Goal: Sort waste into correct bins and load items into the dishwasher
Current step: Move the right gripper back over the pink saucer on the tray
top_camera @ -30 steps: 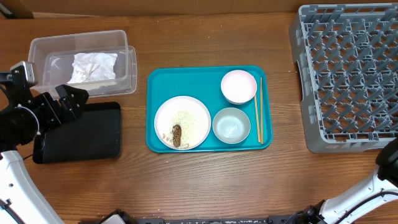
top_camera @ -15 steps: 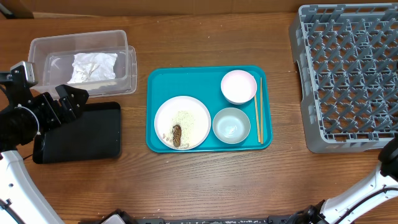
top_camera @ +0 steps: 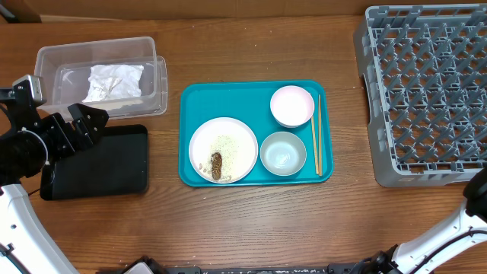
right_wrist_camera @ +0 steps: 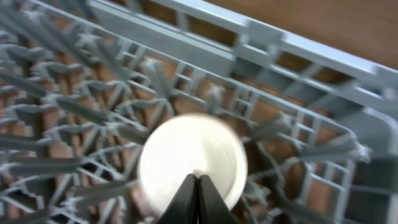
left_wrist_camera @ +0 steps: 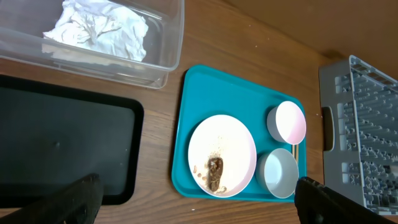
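Observation:
On the teal tray, the white plate (top_camera: 232, 141) carries rice and a brown lump (top_camera: 216, 165). Beside it are the grey-blue bowl (top_camera: 283, 153), the small white-and-pink bowl (top_camera: 292, 106) and the chopsticks (top_camera: 316, 137). The napkin (top_camera: 114, 81) lies in the clear tub (top_camera: 53, 61), with the black tray (top_camera: 114, 164) in front of it. My left gripper (top_camera: 90, 122) hovers open and empty at the black tray's left end; its fingers (left_wrist_camera: 81, 196) frame the plate (left_wrist_camera: 236, 143). My right gripper (right_wrist_camera: 197, 179) is shut over a blurred white round thing (right_wrist_camera: 168, 155) among the grey rack's pegs (right_wrist_camera: 74, 112).
The teal tray (top_camera: 194, 103) sits mid-table. The grey dish rack (top_camera: 426, 91) fills the right side and runs past the frame edge. My right arm (top_camera: 478, 190) shows only at the lower right corner. Bare wood lies in front of the trays.
The right arm's dark end has shifted slightly toward the overhead's right edge. The left arm and all the tableware stay put.

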`<state>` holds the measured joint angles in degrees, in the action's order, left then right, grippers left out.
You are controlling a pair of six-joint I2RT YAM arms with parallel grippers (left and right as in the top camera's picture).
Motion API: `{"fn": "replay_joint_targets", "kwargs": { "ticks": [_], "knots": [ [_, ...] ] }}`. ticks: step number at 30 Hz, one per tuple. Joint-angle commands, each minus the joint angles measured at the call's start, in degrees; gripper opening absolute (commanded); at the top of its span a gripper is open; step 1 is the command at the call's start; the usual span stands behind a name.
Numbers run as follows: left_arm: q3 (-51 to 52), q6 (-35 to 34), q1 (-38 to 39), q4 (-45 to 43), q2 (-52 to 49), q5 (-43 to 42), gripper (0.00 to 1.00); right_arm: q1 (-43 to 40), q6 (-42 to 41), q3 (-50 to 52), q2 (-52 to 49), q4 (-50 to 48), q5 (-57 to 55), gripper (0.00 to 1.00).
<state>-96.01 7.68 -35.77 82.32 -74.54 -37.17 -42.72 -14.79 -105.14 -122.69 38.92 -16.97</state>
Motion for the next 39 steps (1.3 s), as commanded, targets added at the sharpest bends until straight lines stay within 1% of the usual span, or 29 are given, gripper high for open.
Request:
{"fn": "replay_joint_targets", "kwargs": {
  "ticks": [1, 3, 7, 10, 14, 17, 18, 19, 20, 21, 22, 25, 26, 27, 29, 30, 33, 34, 36, 39],
  "knots": [
    [-0.4, 0.9, -0.2, 0.0, 0.0, 0.2, 1.00, -0.9, -2.8, -2.3, 3.5, 1.4, -2.5, 0.04],
    [-0.4, 0.9, -0.2, 0.0, 0.0, 0.2, 1.00, -1.0, -4.5, -2.4, 4.5, 2.0, -2.1, 0.04],
    [-0.4, 0.9, -0.2, 0.0, 0.0, 0.1, 1.00, -1.0, -4.6, -2.4, 5.0, 3.2, -1.8, 0.04],
    [-0.4, 0.9, -0.2, -0.1, 0.0, 0.2, 1.00, -1.0, -4.6, -2.4, 5.1, 3.9, 1.6, 0.04],
    [-0.4, 0.9, -0.2, -0.1, 0.0, 0.2, 1.00, -1.1, -4.6, -2.4, 7.9, 3.2, 14.6, 0.04],
    [-0.4, 0.9, -0.2, -0.1, 0.0, 0.2, 1.00, -1.1, -5.3, -2.9, 12.5, 3.2, 25.4, 0.04],
    [-0.4, 0.9, -0.2, 0.0, 0.0, 0.1, 1.00, -1.0, -6.4, -3.0, 14.4, 2.9, 30.2, 0.04],
    [-0.4, 0.9, -0.2, 0.0, 0.0, 0.2, 1.00, -1.1, -7.2, -3.0, 17.2, 1.6, 37.9, 0.04],
    [-0.4, 0.9, -0.2, 0.0, 0.0, 0.2, 1.00, -1.1, -8.0, -3.0, 18.5, 0.5, 42.2, 0.04],
    [-0.4, 0.9, -0.2, -0.1, 0.0, 0.2, 1.00, -1.1, -8.7, -3.0, 20.5, -1.2, 48.9, 0.07],
    [-0.4, 0.9, -0.2, -0.1, 0.0, 0.2, 1.00, -1.0, -9.6, -3.0, 22.1, -3.1, 55.7, 0.12],
    [-0.4, 0.9, -0.2, -0.1, 0.0, 0.2, 1.00, 0.0, -10.0, -3.0, 26.6, -9.6, 76.6, 0.32],
    [-0.4, 0.9, -0.2, -0.1, 0.0, 0.2, 1.00, 0.5, -10.5, -3.0, 27.6, -10.6, 80.6, 0.45],
    [-0.4, 0.9, -0.2, 0.0, 0.0, 0.2, 1.00, 1.5, -10.8, -3.0, 28.9, -11.1, 85.4, 0.63],
    [-0.4, 0.9, -0.2, 0.0, 0.0, 0.2, 1.00, 3.7, -10.8, -3.0, 30.9, -11.0, 92.9, 0.84],
    [-0.4, 0.9, -0.2, -0.1, 0.0, 0.2, 1.00, 4.9, -10.8, -3.0, 31.6, -11.0, 96.4, 1.00],
    [-0.4, 0.9, -0.2, -0.1, 0.0, 0.2, 1.00, 9.5, -10.8, -3.0, 32.9, -11.0, 105.6, 1.00],
    [-0.4, 0.9, -0.2, 0.0, 0.0, 0.2, 1.00, 11.2, -11.3, -3.0, 33.0, -10.8, 106.9, 1.00],
    [-0.4, 0.9, -0.2, -0.1, 0.0, 0.2, 1.00, 15.4, -12.7, -2.9, 33.0, -10.0, 106.9, 1.00],
    [-0.4, 0.9, -0.2, -0.1, 0.0, 0.2, 1.00, 22.9, -12.0, -2.8, 32.9, -8.8, 105.6, 1.00]
  ]
}}
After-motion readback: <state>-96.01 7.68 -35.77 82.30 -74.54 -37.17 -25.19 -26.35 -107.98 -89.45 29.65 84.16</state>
